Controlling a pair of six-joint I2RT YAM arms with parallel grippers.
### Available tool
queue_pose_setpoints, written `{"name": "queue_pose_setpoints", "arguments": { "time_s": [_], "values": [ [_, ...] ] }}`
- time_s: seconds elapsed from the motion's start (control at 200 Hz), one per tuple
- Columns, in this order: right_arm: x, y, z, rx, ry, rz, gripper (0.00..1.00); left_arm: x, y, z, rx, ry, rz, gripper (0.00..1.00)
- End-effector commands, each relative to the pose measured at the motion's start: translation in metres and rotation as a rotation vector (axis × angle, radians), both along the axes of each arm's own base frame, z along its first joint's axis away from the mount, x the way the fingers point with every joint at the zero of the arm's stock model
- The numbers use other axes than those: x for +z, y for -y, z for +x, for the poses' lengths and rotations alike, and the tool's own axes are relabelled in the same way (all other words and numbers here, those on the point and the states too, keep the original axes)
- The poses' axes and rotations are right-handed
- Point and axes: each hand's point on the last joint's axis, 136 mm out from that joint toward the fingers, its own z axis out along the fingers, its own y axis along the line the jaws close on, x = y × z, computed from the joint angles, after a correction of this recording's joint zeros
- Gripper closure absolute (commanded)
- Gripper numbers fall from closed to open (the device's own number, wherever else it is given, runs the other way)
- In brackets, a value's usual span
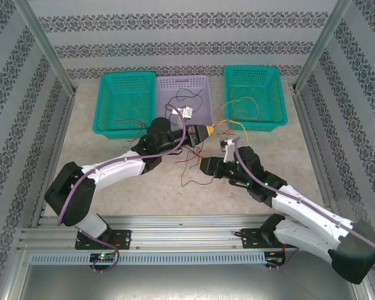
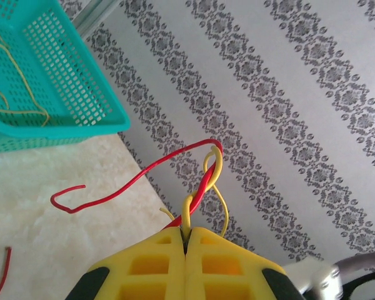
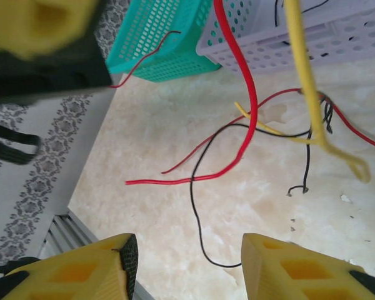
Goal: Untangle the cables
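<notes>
Top view: three baskets along the back. The left teal basket [image 1: 115, 94] has a couple of reddish cables [image 1: 130, 121]. The purple basket [image 1: 200, 87] has thin dark ones, I think, they're tiny from up here. The right teal basket [image 1: 269, 87] has yellow and orange. The tangle [image 1: 190, 164] sits on the table [image 1: 144, 200] between my claws.

Left wrist: my left claw [image 2: 185, 232] is clenched on a red cable [image 2: 175, 159] and a yellow cable [image 2: 214, 169] twisted together.

Right wrist: my right claw [image 3: 189, 250] is partly open, gripping nothing, above a black cable [image 3: 195, 187] on the table.
</notes>
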Motion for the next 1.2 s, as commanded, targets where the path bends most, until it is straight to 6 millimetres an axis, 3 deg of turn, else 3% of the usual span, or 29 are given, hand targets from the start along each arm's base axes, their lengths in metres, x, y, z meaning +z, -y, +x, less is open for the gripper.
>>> {"name": "queue_pose_setpoints", "arguments": {
  "time_s": [0.0, 0.09, 0.505, 0.62, 0.769, 0.934, 1.024, 1.064, 1.194],
  "values": [
    [-0.005, 0.0, 0.017, -0.072, 0.043, -0.006, 0.53, 0.032, -0.004, -0.006, 0.035, 0.063, -0.095, 1.0],
    [-0.012, -0.001, 0.024, -0.096, 0.047, -0.009, 0.54, 0.036, -0.003, -0.01, 0.039, 0.07, -0.104, 1.0],
    [-0.005, 0.006, 0.051, -0.225, 0.149, -0.003, 0.6, 0.037, -0.003, -0.021, 0.049, 0.058, -0.157, 1.0],
    [-0.004, 0.004, 0.053, -0.228, 0.161, -0.013, 0.69, 0.038, -0.006, -0.022, 0.058, 0.059, -0.168, 1.0],
    [-0.002, -0.002, 0.058, -0.24, 0.182, -0.005, 0.7, 0.042, -0.009, -0.022, 0.067, 0.055, -0.202, 1.0],
    [0.002, -0.005, 0.06, -0.252, 0.205, 0.007, 0.8, 0.044, -0.014, -0.023, 0.086, 0.058, -0.211, 1.0],
    [0.004, -0.007, 0.06, -0.245, 0.215, 0.003, 0.93, 0.047, -0.015, -0.024, 0.089, 0.063, -0.215, 1.0],
    [0.004, -0.005, 0.059, -0.247, 0.217, -0.003, 1.0, 0.046, -0.016, -0.023, 0.091, 0.063, -0.207, 1.0],
    [0.005, 0.02, 0.049, -0.299, 0.242, -0.041, 1.0, 0.043, -0.03, -0.024, 0.137, 0.084, -0.131, 1.0]
  ]
}}
